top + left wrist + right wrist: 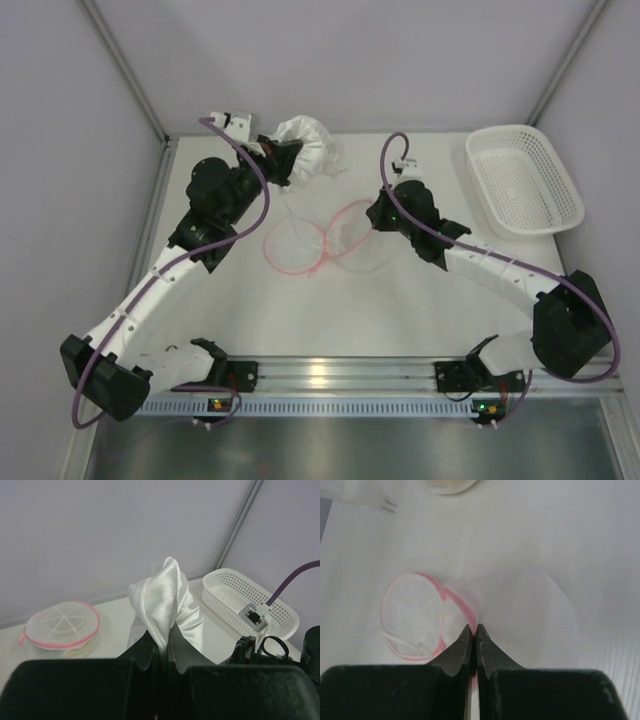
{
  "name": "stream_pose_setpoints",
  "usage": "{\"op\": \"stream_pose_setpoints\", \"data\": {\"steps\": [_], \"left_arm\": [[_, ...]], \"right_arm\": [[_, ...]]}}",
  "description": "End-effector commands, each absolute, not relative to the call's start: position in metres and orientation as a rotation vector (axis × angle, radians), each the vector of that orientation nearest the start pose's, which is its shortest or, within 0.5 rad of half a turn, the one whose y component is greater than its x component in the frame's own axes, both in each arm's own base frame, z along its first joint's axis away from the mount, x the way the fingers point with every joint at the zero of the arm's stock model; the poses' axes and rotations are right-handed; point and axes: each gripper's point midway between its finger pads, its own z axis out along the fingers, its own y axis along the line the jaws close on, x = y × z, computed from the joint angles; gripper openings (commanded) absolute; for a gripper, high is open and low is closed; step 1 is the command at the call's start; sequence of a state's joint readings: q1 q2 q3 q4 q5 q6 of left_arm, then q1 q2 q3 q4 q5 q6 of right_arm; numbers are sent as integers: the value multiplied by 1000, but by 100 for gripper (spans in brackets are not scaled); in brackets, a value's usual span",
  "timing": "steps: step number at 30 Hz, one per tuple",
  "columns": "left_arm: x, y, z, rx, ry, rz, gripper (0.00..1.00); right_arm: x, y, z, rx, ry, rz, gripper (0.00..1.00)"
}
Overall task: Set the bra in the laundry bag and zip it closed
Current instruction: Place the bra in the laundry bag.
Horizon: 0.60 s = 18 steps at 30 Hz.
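Fingers of the left gripper [167, 642] are pinched tight on a fold of the white bra [165, 595], high above the table [420, 310]. Mid-table, the right gripper [474, 632] is clamped on the pink rim of the laundry bag [525, 610].

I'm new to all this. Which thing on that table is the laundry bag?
Look at the middle of the white table. The laundry bag lies there, a see-through mesh pouch whose edge the right gripper pinches. Its pink rim sets it apart from the shiny white bra in the left gripper and the white basket at the far right.
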<state>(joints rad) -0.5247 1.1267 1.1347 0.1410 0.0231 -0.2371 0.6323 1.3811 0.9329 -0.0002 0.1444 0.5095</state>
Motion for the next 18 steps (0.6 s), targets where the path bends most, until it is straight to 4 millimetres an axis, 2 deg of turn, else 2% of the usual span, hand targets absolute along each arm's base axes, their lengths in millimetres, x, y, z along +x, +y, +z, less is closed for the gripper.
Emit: {"op": "stream_pose_setpoints", "data": {"steps": [1,3,4,7,11,13,14,18], "left_arm": [[334,-222,457,273,1242,-699,0],[331,-225,455,305,1213,-702,0],[327,-228,463,329,1156,-717,0],[325,-233,456,383,1117,-709,0],[327,-239,439,376,1063,-739,0],[327,-243,432,396,1045,-755,0],[328,-245,421,396,1056,-764,0],[330,-250,407,413,1029,-771,0]], "right_arm": [[346,254,197,15,1995,643,0],[345,253,196,25,1995,645,0],[345,253,198,31,1988,657,0],[345,255,201,45,1984,673,0],[345,256,206,60,1972,696,0],[344,257,206,65,1976,702,0],[344,257,206,65,1974,708,0],[342,256,202,76,1985,713,0]]}}
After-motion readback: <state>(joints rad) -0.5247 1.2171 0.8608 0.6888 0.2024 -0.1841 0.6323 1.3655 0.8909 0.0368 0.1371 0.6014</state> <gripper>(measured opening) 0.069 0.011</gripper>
